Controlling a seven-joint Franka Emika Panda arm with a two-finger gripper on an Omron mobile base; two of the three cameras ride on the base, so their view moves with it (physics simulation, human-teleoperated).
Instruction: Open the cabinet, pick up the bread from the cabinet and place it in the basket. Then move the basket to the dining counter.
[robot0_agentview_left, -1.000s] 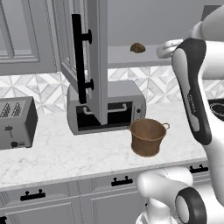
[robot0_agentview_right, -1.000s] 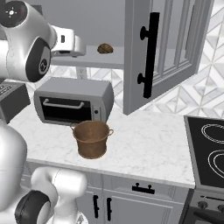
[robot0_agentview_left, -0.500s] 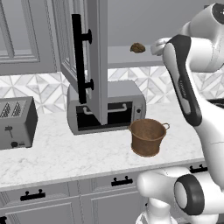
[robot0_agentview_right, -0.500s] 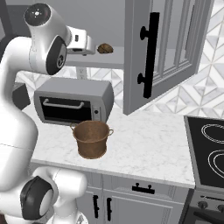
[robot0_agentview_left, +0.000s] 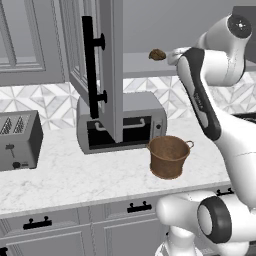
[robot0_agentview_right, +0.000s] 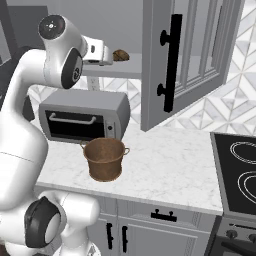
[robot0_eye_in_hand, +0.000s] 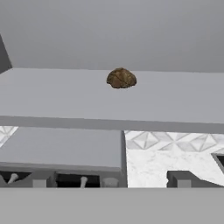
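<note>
Grey panelled wall cabinet door (robot0_agentview_left: 97, 70) standing open, long black bar handle (robot0_agentview_right: 171, 62) facing out. Small rough brown bread lump (robot0_eye_in_hand: 121, 78) lying on grey inner shelf (robot0_eye_in_hand: 175, 103), well back from front edge. White arm's two-finger gripper (robot0_agentview_right: 106, 55) hovering at shelf height, still short of bread (finger spread impossible to judge). Round brown woven basket (robot0_agentview_left: 169, 156) sitting on white marble counter (robot0_agentview_left: 60, 175), in front of silver toaster oven (robot0_agentview_right: 82, 116).
</note>
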